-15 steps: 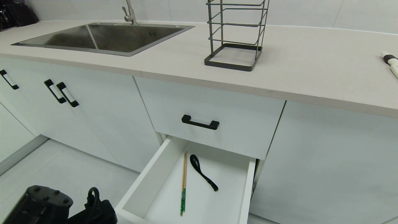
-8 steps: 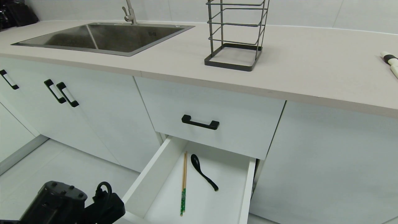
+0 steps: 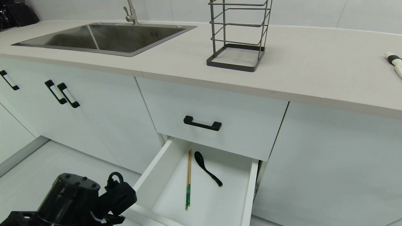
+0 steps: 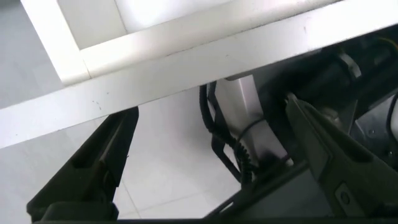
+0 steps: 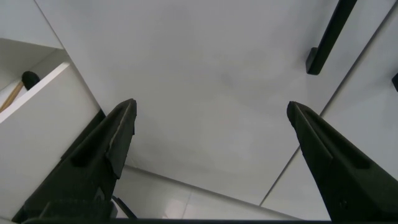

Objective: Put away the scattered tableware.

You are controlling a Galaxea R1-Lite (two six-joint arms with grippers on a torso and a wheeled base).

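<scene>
A pair of wooden chopsticks (image 3: 188, 180) with green ends and a black spoon (image 3: 207, 169) lie side by side in the open lower drawer (image 3: 147, 180). My left arm (image 3: 78, 201) is low, right at the drawer's near left corner. In the left wrist view my left gripper (image 4: 211, 109) is open, and the drawer's white front panel (image 4: 186, 59) runs across just past its fingertips. My right gripper (image 5: 211, 107) is open with nothing in it, facing a white cabinet door (image 5: 205, 81). The drawer's side (image 5: 37, 118) and the spoon's tip (image 5: 28, 78) show beside it.
The upper drawer with a black handle (image 3: 202, 124) is closed above the open one. On the counter stand a steel sink (image 3: 103, 37) and a black wire rack (image 3: 238, 34). White items (image 3: 394, 61) lie at its far right. Cabinet doors with black handles (image 3: 61, 94) are left.
My left arm has moved right against the drawer's front corner. The drawer has slid a little way in, carrying the chopsticks and spoon with it.
</scene>
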